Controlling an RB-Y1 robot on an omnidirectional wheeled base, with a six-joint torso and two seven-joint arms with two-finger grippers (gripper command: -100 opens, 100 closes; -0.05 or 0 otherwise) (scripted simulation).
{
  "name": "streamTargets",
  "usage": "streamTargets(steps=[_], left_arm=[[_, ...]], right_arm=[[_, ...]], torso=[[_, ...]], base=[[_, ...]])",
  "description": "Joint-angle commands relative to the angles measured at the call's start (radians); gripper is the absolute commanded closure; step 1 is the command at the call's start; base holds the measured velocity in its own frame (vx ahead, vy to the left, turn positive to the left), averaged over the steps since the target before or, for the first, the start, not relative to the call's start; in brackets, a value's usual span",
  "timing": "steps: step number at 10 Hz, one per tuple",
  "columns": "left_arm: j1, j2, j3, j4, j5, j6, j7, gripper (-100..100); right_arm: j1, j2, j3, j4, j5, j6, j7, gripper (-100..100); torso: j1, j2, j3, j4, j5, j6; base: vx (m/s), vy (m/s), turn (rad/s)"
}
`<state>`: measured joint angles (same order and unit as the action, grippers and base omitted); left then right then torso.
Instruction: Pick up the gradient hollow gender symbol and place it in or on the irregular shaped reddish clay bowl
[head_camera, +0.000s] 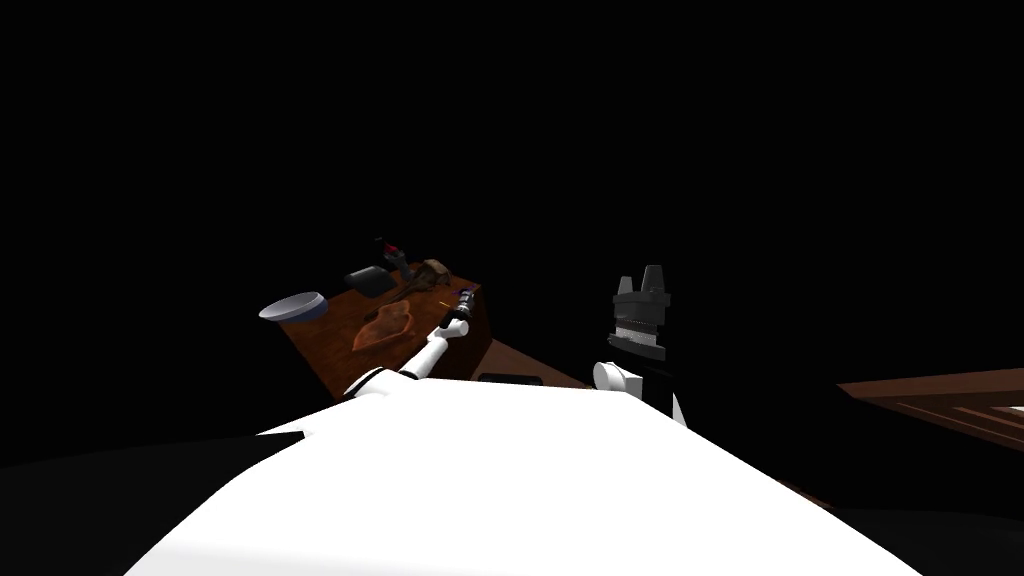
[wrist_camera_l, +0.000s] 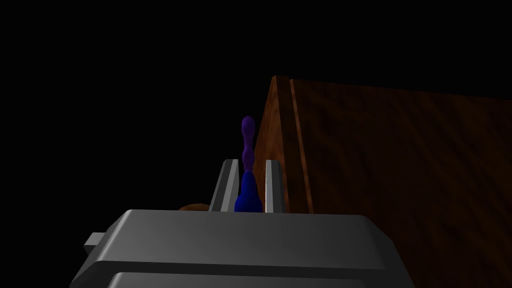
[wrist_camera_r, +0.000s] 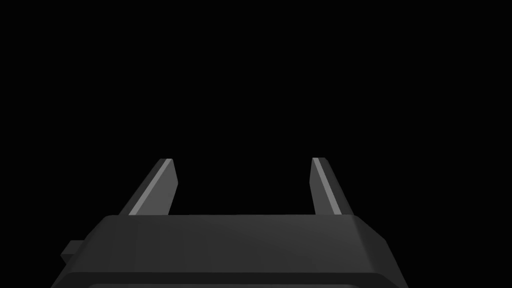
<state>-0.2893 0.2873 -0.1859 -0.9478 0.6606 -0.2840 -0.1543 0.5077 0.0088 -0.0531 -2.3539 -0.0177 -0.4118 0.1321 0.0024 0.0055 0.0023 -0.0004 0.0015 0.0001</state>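
So we're gripping the gender symbol, blue fading to purple, with the left gripper clamped on its sides and the purple end poking out past the tips. It's hanging right at the table's right-hand edge, close to the far corner, not over the reddish clay bowl yet. The bowl is sitting around the middle of the table top.

Our take: we're mid-carry, so we should be lifting enough to clear that uneven rim, sliding inward from the edge, and letting go only over the hollow.

Room is looking fine. The grey-blue dish at the left edge and the dark clutter along the far edge are sitting off our path. The right gripper is hanging spread open, away from the table.
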Motion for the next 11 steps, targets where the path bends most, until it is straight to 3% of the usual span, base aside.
streamTargets(steps=[1, 2, 3, 5, 6, 8, 9, 11], left_arm=[[-0.005, 0.008, 0.010, -0.010, 0.005, 0.050, 0.003, 100], [-0.005, 0.008, 0.010, -0.010, 0.005, 0.065, 0.003, 100], [-0.033, 0.021, 0.026, -0.008, 0.014, 0.100, 0.008, 100], [-0.033, 0.021, 0.026, -0.008, 0.014, 0.135, 0.008, 100], [-0.063, 0.035, 0.044, -0.005, 0.024, 0.173, 0.015, 100], [-0.063, 0.035, 0.044, -0.005, 0.024, 0.207, 0.015, 100], [-0.093, 0.051, 0.061, -0.003, 0.033, 0.246, 0.023, 100], [-0.093, 0.051, 0.061, -0.003, 0.033, 0.282, 0.023, 100]], right_arm=[[0.000, 0.000, 0.000, 0.000, 0.000, 0.000, 0.000, 0], [0.000, 0.000, 0.000, 0.000, 0.000, 0.000, 0.000, 0], [0.000, 0.000, 0.000, 0.000, 0.000, 0.000, 0.000, 0], [0.000, 0.000, 0.000, 0.000, 0.000, 0.000, 0.000, 0], [0.000, 0.000, 0.000, 0.000, 0.000, 0.000, 0.000, 0], [0.000, 0.000, 0.000, 0.000, 0.000, 0.000, 0.000, 0], [0.000, 0.000, 0.000, 0.000, 0.000, 0.000, 0.000, 0], [0.000, 0.000, 0.000, 0.000, 0.000, 0.000, 0.000, 0]], torso=[[0.000, 0.000, 0.000, 0.000, 0.000, 0.000], [0.000, 0.000, 0.000, 0.000, 0.000, 0.000], [0.000, -0.002, -0.002, -0.001, 0.000, -0.001], [0.001, -0.001, -0.001, -0.002, 0.001, -0.001], [0.001, -0.002, -0.003, -0.003, 0.001, -0.001], [0.002, -0.001, -0.002, -0.004, 0.001, -0.001], [0.001, -0.002, -0.003, -0.004, 0.002, -0.002], [0.001, -0.001, -0.002, -0.005, 0.002, -0.002]], base=[[-0.078, 0.008, -0.026], [-0.030, 0.007, 0.002], [-0.066, 0.007, -0.040], [-0.053, 0.014, -0.021], [-0.063, 0.011, -0.037], [-0.051, 0.014, -0.019], [-0.082, 0.010, -0.056], [-0.055, 0.011, -0.017]])
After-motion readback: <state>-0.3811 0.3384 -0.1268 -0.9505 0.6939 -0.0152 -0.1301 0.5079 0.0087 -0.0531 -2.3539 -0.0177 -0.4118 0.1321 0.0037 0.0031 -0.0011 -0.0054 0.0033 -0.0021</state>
